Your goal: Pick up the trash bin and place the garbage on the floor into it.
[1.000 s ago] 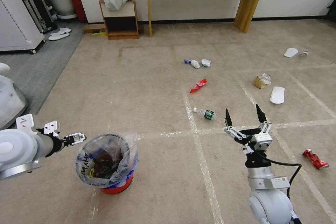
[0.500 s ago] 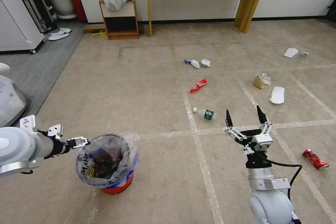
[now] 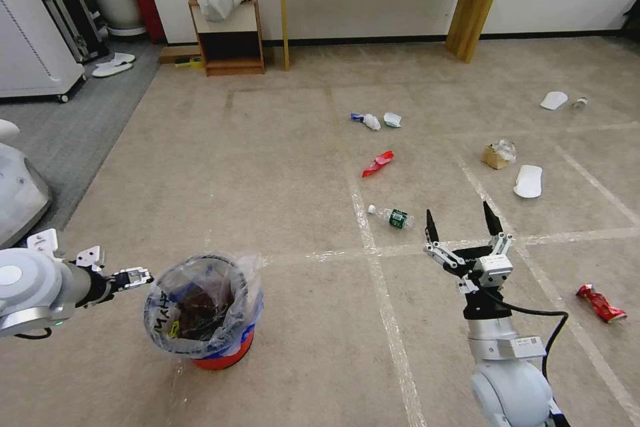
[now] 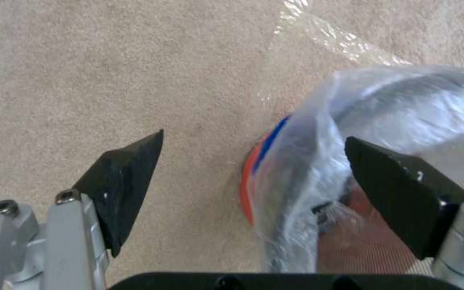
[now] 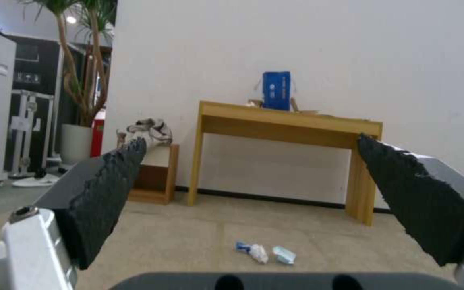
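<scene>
The trash bin [image 3: 203, 312], a red bucket lined with a clear bag, stands on the floor [image 3: 287, 180] at the front left. My left gripper [image 3: 137, 275] hangs open just left of its rim; in the left wrist view the bagged rim [image 4: 302, 173] lies between the spread fingers [image 4: 125, 181]. My right gripper [image 3: 459, 220] is held up, open and empty. Ahead of it the garbage lies scattered: a bottle [image 3: 392, 216], a red wrapper [image 3: 377, 163], white papers [image 3: 372, 121], a brown bag [image 3: 499, 155], a slipper [image 3: 529, 181] and a crushed red can [image 3: 601, 303].
A wooden table [image 3: 479, 7] and a small cabinet [image 3: 230, 40] stand along the far wall. Grey carpet [image 3: 60, 127] with white equipment [image 3: 30, 47] borders the left side. Another slipper [image 3: 554, 100] and a small bottle [image 3: 581, 102] lie far right.
My left gripper first reached toward the bin's rim, then drew back to the left. The right gripper barely moved. The bin and litter stayed put.
</scene>
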Tool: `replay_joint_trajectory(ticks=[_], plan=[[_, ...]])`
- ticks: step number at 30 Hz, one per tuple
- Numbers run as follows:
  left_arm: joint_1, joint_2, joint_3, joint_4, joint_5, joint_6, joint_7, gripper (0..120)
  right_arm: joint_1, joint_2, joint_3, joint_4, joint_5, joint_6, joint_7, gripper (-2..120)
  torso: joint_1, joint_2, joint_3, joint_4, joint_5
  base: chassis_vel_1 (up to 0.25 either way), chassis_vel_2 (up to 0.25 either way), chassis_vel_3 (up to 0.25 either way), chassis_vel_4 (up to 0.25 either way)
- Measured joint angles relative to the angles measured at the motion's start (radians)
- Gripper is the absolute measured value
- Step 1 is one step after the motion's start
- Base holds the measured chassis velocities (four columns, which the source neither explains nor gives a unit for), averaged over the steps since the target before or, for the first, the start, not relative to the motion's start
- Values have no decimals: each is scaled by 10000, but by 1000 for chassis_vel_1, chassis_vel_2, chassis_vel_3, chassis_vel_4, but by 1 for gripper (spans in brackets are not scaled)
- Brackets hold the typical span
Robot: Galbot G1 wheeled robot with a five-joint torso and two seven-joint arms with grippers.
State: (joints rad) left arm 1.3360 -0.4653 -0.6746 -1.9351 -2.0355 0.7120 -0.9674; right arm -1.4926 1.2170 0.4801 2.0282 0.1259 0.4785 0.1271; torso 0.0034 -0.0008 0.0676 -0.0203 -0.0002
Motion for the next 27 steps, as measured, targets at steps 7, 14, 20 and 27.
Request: replay_joint_trajectory(ticks=[7,14,20,27], plan=[[-36,-451,256,609,484,83,284,88,149,-105,-92,-52,28,7,-2,100,0,0,0,1,-1,0,0,0,0],[-77,-752,674,517,924,86,312,88,218,-154,-123,-130,61,7,-2,100,0,0,0,1,0,0,0,0,0],[-65,-738,749,-145,973,43,307,88,215,-195,-133,-168,80,20,-16,100,0,0,-1,0,2,0,0,0,0],[-85,-597,498,-578,954,-199,293,88,193,-268,-91,-180,91,58,-24,100,0,0,-1,-2,3,0,0,0,0]])
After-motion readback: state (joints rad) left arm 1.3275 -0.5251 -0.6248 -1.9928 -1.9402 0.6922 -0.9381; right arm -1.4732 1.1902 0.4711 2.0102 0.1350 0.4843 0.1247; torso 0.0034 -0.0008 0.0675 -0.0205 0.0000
